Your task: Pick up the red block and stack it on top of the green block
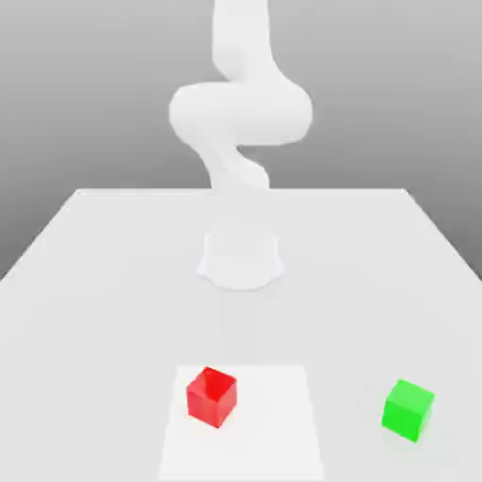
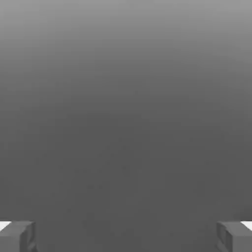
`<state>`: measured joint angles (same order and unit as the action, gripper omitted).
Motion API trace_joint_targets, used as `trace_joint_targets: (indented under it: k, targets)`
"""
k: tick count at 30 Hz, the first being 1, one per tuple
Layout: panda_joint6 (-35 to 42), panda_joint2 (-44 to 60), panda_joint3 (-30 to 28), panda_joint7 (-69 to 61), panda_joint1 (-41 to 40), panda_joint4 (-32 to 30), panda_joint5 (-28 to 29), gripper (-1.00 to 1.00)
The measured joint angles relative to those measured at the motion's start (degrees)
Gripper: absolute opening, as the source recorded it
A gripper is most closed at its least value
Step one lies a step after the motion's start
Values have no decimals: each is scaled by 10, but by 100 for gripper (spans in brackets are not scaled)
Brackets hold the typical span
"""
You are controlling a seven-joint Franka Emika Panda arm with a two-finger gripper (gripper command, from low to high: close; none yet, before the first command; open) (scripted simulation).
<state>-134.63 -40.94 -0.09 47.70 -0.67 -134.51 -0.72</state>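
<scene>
The red block (image 1: 211,395) is a small bright red cube resting on the white table near its front edge, on a slightly lighter square patch (image 1: 273,424). Apart from it, toward the exterior view's right, the green block (image 1: 409,409) sits on the table, a cube of about the same size. My arm (image 1: 240,113) rises from its base (image 1: 240,259) at mid-table and bends upward, well behind both cubes. In the hand view my gripper (image 2: 126,237) is open, its two grey fingertips (image 2: 19,237) set wide apart with nothing between them, facing a plain grey background.
The white table (image 1: 94,282) stretches wide around the arm's base, with its back edge in front of a grey backdrop. A bare strip of table separates the two cubes.
</scene>
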Motion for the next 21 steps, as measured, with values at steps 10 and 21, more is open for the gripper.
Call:
trace_joint_targets:
  k: [10,21]
  targets:
    - [-123,215,6,89,-29,-116,-20,0]
    - [-262,443,6,208,-57,-224,7,0]
